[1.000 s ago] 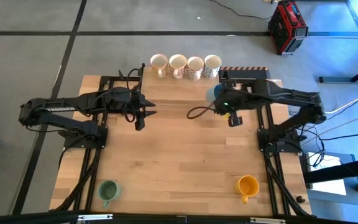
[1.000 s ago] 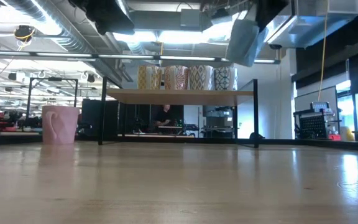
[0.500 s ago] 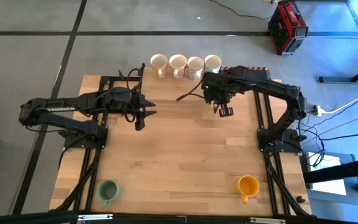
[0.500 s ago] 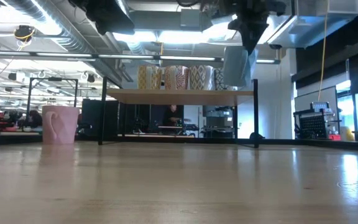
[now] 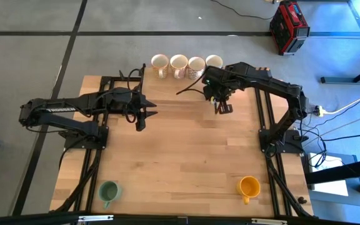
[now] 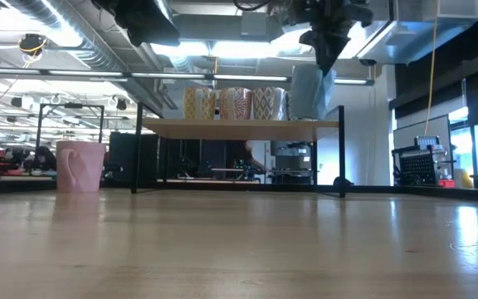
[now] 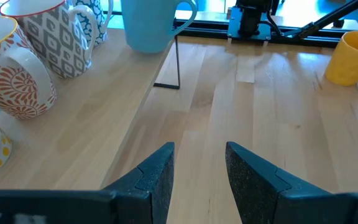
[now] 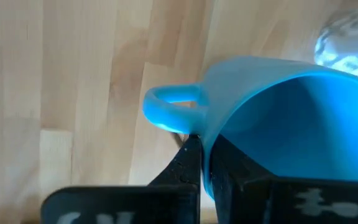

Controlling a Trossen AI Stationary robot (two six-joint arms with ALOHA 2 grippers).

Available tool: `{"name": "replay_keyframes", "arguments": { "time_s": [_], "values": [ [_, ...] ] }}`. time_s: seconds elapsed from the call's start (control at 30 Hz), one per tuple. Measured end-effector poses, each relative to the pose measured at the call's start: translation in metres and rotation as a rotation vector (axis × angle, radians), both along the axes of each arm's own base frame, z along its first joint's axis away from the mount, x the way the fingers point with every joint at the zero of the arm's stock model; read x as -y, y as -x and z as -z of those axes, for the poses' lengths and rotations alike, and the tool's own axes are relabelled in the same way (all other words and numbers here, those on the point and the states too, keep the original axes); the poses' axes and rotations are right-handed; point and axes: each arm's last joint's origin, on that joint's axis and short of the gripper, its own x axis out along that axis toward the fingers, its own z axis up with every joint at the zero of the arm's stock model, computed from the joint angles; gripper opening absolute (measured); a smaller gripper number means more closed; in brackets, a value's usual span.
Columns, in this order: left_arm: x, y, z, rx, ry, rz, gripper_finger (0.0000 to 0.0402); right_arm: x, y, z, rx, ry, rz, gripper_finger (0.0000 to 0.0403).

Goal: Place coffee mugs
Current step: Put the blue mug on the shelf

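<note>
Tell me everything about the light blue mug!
The light blue ceramic mug is smooth and glossy, plain, with one loop handle and an empty inside. The right gripper is shut on its rim beside the handle. It hangs at the right end of the wooden shelf, next to the patterned mugs.

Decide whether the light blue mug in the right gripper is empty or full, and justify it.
Empty: the right wrist view looks into the light blue mug and shows only bare blue inner wall.
</note>
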Motion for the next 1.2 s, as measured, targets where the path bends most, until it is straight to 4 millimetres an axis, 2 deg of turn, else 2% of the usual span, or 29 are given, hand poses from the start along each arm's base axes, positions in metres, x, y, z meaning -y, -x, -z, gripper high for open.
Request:
{"name": "replay_keyframes", "arguments": {
  "time_s": [0.33, 0.6, 1.03, 1.2],
  "values": [
    [0.0, 0.0, 0.0, 0.004, 0.0, 0.0, 0.0139, 0.011, 0.005, 0.002, -0.022, -0.003, 0.023, 0.0009],
    [0.0, 0.0, 0.0, 0.006, 0.001, -0.001, 0.0139, 0.011, 0.002, 0.005, -0.033, -0.007, 0.016, 0.0022],
    [0.0, 0.0, 0.0, 0.006, 0.0, -0.001, 0.0139, 0.014, -0.001, 0.003, -0.019, 0.081, 0.033, 0.0113],
    [0.0, 0.0, 0.0, 0.006, 0.001, -0.002, 0.0139, 0.015, 0.0, 0.003, -0.032, 0.121, 0.045, 0.0131]
  ]
}}
